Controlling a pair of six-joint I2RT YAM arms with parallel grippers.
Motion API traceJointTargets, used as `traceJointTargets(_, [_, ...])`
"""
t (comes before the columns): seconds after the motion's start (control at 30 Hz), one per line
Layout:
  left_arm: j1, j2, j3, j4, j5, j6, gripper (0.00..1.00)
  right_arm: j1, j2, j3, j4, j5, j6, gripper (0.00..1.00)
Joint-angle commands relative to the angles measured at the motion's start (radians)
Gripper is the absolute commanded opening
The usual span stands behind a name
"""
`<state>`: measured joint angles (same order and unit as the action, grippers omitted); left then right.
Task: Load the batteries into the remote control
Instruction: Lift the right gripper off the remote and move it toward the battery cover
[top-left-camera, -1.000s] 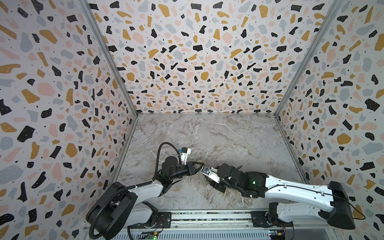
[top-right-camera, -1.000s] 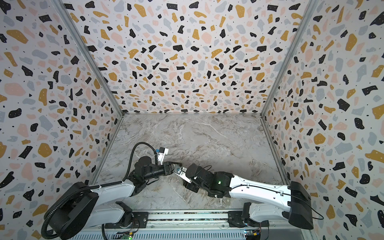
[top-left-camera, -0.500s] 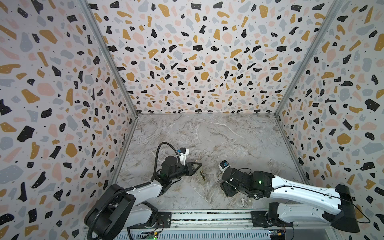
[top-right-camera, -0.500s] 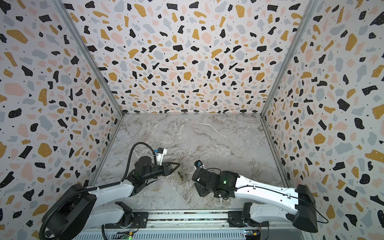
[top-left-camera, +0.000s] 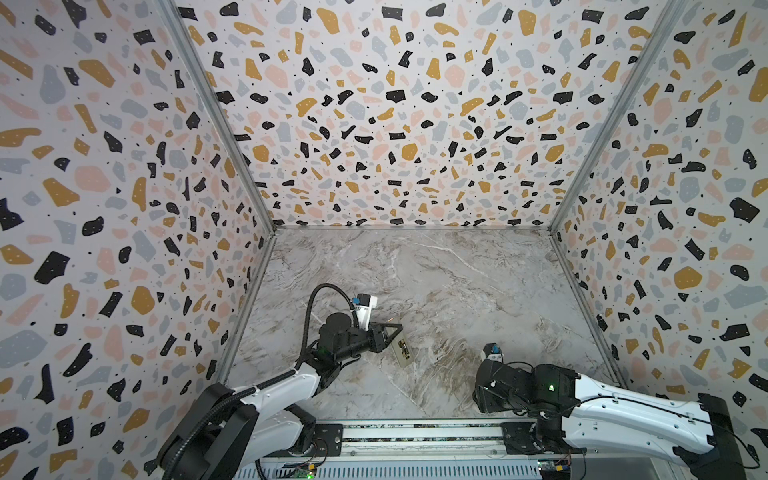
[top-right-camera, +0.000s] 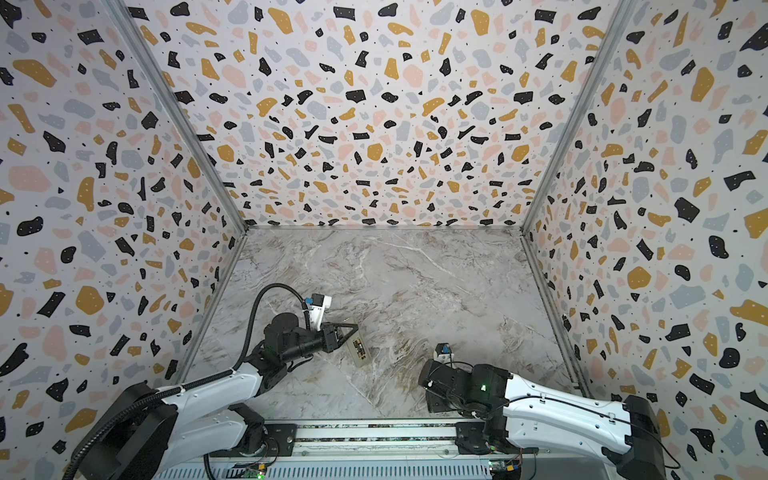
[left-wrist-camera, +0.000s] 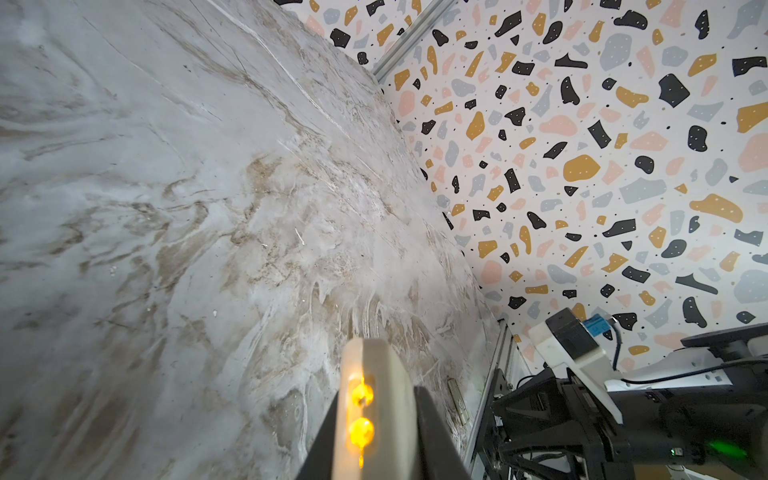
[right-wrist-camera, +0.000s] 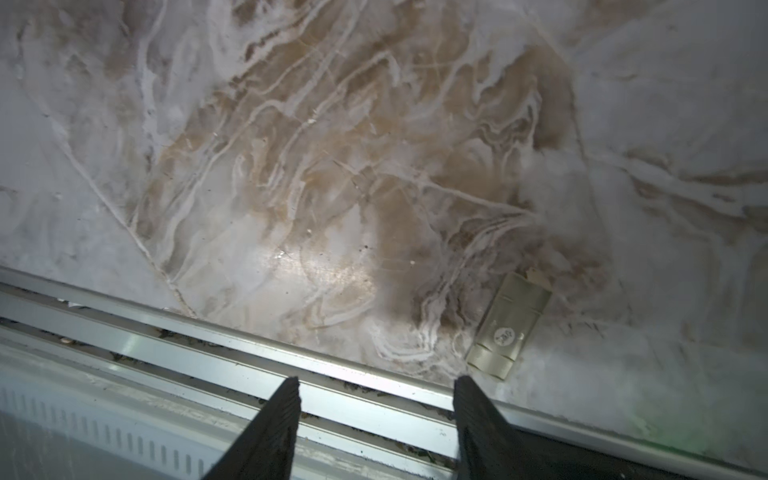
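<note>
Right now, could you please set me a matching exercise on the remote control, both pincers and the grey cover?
Things: 1 remote control; 2 right pincer; 3 grey cover; 4 left pincer.
States: A flat on the table; B open and empty; C gripped at one end; D shut on the remote control.
Pairs: 1-C, 2-B, 3-A, 4-D.

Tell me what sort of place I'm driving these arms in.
Probably a purpose-built robot test cell, not a home: terrazzo-print walls box in three sides, a marble-look tabletop forms the floor, and a metal rail at the front carries the left arm and right arm.
</note>
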<state>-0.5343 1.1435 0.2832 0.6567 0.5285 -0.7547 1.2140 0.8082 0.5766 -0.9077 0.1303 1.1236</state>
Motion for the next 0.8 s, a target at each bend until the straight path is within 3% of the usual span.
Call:
traceJointTargets(0.0, [-0.007, -0.009, 0.017, 0.062, -0.004, 0.015, 0.00, -0.023, -0.023, -0.027, -0.046, 0.005, 0.054, 0.62])
traceJointTargets(0.37, [-0.008, -0.001, 0.004, 0.087, -0.002, 0.017, 0.00, -0.244, 0.015, -0.115, 0.095, -0.088, -0.102, 0.61])
traceJointTargets(0.77, [-0.009, 0.009, 0.011, 0.088, -0.005, 0.022, 0.00, -0.346, 0.078, -0.123, 0.143, -0.134, -0.194, 0.61])
